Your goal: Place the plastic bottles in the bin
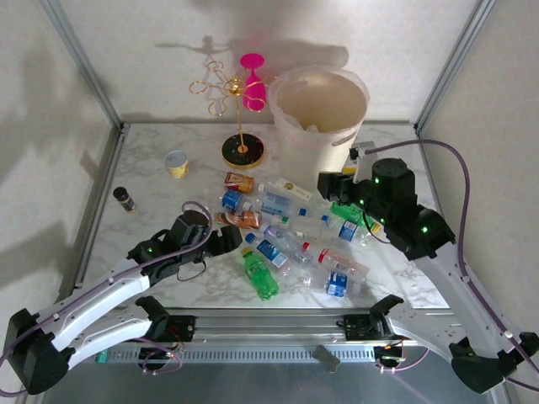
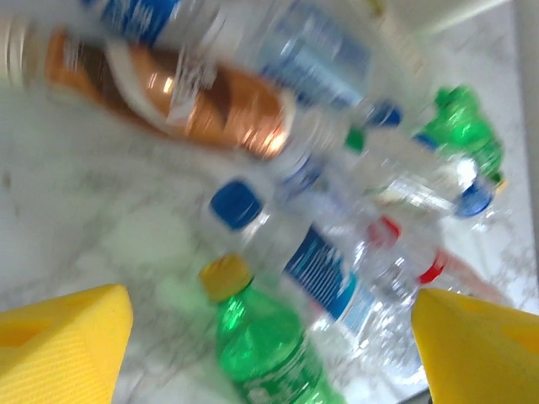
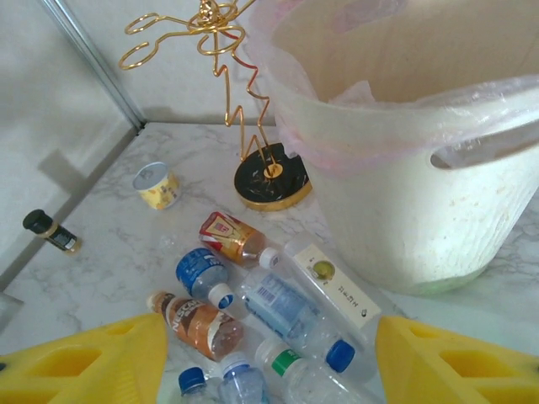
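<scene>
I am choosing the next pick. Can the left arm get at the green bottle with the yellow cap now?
Probably yes: the left gripper is open and faces the green bottle, with nothing lying over it.

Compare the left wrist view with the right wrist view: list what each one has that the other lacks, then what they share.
Left wrist view: a green bottle with a yellow cap close below the camera, and a second green bottle farther off.
Right wrist view: the bin, the gold wire stand, the yellow cup and the dark vial.
Shared: the brown-labelled bottle, blue-capped clear bottles and the marble table.
</scene>
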